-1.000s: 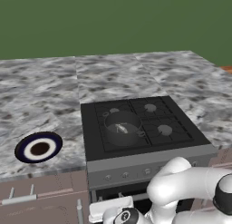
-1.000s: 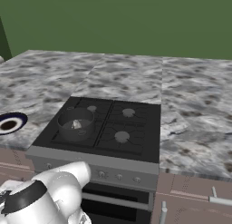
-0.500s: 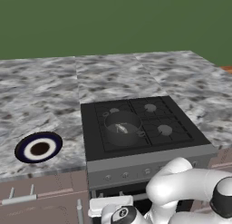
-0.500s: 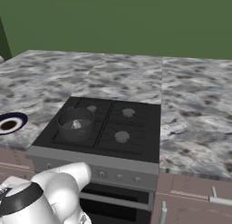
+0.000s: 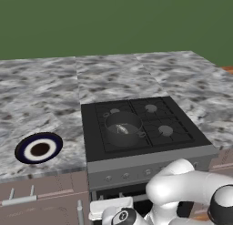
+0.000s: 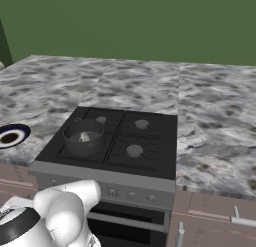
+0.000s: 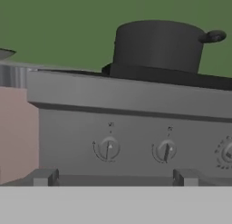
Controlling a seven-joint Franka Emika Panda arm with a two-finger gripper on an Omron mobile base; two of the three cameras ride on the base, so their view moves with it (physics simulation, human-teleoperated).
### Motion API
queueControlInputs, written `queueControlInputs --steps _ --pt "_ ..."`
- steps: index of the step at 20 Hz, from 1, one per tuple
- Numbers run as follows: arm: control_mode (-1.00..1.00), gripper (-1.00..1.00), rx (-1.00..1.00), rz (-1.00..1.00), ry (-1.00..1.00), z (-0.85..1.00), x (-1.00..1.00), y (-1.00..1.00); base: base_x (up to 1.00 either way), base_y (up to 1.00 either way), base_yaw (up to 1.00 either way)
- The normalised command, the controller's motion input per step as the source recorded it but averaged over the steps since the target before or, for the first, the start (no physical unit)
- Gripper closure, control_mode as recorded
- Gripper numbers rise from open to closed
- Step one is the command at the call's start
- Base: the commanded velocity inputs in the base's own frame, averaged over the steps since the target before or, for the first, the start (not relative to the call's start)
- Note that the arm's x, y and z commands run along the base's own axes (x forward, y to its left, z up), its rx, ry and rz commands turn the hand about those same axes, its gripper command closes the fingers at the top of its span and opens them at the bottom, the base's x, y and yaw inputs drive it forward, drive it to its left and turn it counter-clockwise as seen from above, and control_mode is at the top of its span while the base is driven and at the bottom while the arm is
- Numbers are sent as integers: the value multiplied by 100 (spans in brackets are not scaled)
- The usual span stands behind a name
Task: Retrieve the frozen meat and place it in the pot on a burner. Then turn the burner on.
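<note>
The dark grey pot (image 5: 123, 127) (image 6: 83, 136) stands on the front left burner of the black cooktop (image 5: 182, 140). A small pale lump, the frozen meat (image 5: 121, 128) (image 6: 85, 137), lies inside it. The pot covers its burner. My gripper (image 7: 114, 178) is open, with its fingertips (image 7: 43, 177) far apart and nothing between them. It is low in front of the stove's grey control panel, looking up at the pot (image 7: 158, 46) from below the rim. Straight ahead of the gripper are the leftmost knob (image 7: 108, 148) and a second knob (image 7: 166, 150). My wrist (image 5: 123, 217) hangs before the oven door.
A blue-rimmed white plate (image 5: 38, 148) (image 6: 11, 136) with a brown centre lies on the marble counter left of the stove. Three burners stand bare, among them the front right one (image 6: 134, 151) and the rear right one (image 6: 142, 124). A third knob (image 7: 226, 153) shows at the right edge.
My hand has crept slightly left and up in front of the oven. The pot, the meat and the plate have stayed still, and the gripper stays open.
</note>
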Motion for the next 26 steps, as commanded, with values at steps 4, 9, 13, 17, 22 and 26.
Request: queueControlInputs --steps 4,9,13,17,22,26 --pt "-100 -100 7 0 0 -28 0 0 0 0 0" --pt "-100 -100 5 0 -1 -13 0 0 0 0 0" --pt "-100 -100 6 0 0 0 3 0 0 0 0" --pt "-100 -100 3 0 -4 -3 3 0 0 0 0" --pt "-100 -100 2 0 -8 -9 1 0 0 0 0" --pt "-100 -100 4 0 -5 -19 3 -10 0 0 0"
